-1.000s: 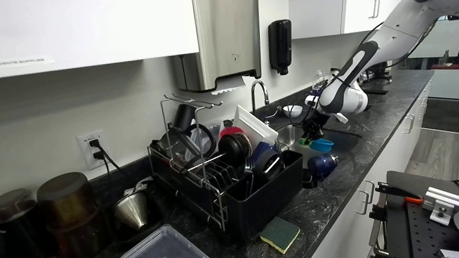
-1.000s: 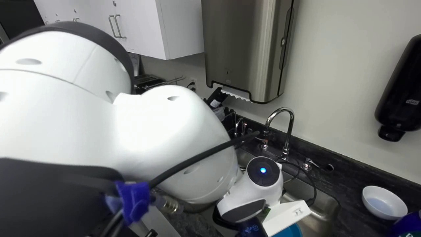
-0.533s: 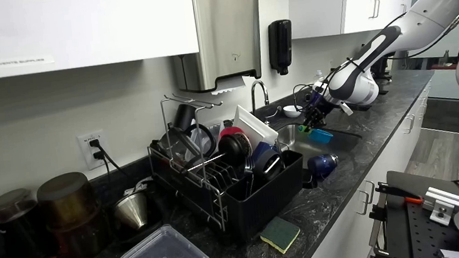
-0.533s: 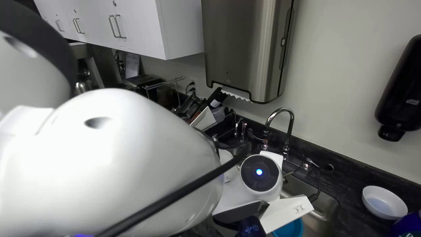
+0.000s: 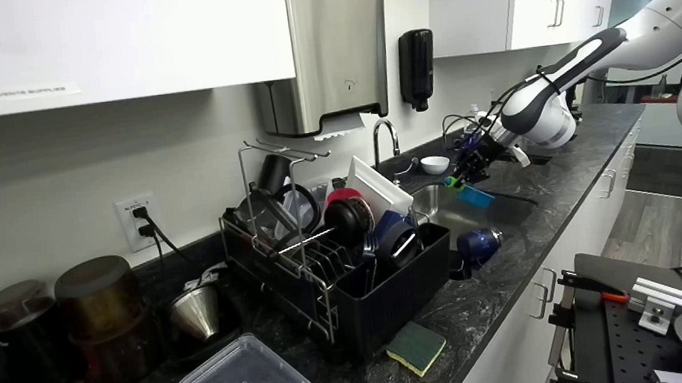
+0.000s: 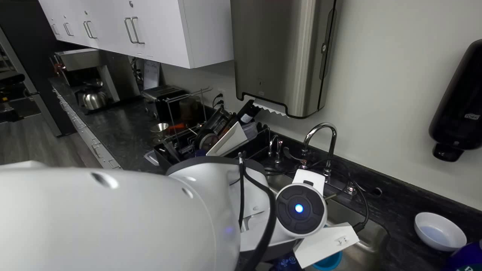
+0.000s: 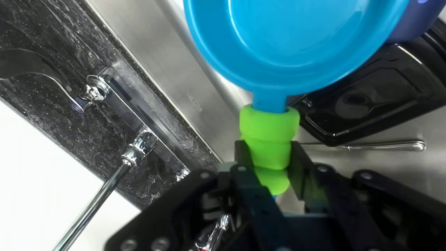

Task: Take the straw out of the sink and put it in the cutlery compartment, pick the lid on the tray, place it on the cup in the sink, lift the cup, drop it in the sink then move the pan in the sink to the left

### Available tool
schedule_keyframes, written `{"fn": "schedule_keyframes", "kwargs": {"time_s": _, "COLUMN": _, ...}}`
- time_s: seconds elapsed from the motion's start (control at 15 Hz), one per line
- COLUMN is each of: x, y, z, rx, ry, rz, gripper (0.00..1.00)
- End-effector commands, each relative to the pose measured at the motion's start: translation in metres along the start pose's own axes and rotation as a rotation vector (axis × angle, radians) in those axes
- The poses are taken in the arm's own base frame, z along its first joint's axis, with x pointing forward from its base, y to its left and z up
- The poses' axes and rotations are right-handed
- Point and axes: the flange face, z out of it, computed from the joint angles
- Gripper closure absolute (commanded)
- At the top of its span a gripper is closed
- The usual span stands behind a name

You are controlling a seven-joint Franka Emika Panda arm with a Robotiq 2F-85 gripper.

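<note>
My gripper [image 7: 267,157]: its jaws stood part-way together, a finger pressed to each side of a lime-green handle sleeve [image 7: 269,129], which I had pinched between them.
Sink [image 7: 205,104]: it lay under my gripper, steel inside, a chrome tap [image 6: 331,148] curving up at its back edge.
Blue pan [image 7: 296,38]: I held it by that sleeve; both exterior views showed it over the sink. In an exterior view it slanted, its round end lower than its handle. Whether its underside touched anything, I could not tell.
Black rectangular container [image 7: 379,87]: it was in the sink, partly hidden by the pan's rim in my wrist view.
Metal utensil [image 7: 390,145]: it lay in the sink by that container's corner, one end lost behind my finger.
Dish rack [image 5: 282,297]: it stood beside the sink, crowded, a white rectangular dish [image 5: 378,188] leaning in it.
Cutlery compartment [image 5: 393,311]: a black bin at the rack's side, where a fork [image 5: 371,263] stood.
Dark blue cup [image 5: 478,247]: it was at the sink, just past that compartment; whether inside or on the rim, I could not tell.
Sponge [image 5: 417,344]: green and yellow, it lay flat on the dark counter [image 5: 598,135] near the compartment.
White bowl [image 5: 435,165]: it sat upright near the sink in both exterior views.
</note>
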Motion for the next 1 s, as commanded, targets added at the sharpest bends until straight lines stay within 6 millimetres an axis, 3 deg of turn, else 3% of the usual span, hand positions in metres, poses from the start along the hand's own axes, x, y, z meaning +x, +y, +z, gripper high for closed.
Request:
{"fn": "schedule_keyframes", "kwargs": {"time_s": 0.0, "x": 0.009, "y": -0.003, "z": 0.000, "rx": 0.021, "ry": 0.008, "rz": -0.040, "gripper": 0.92}}
{"fn": "schedule_keyframes", "kwargs": {"time_s": 0.93, "x": 0.070, "y": -0.020, "z": -0.012, "rx": 0.024, "ry": -0.037, "rz": -0.179, "gripper": 0.92}}
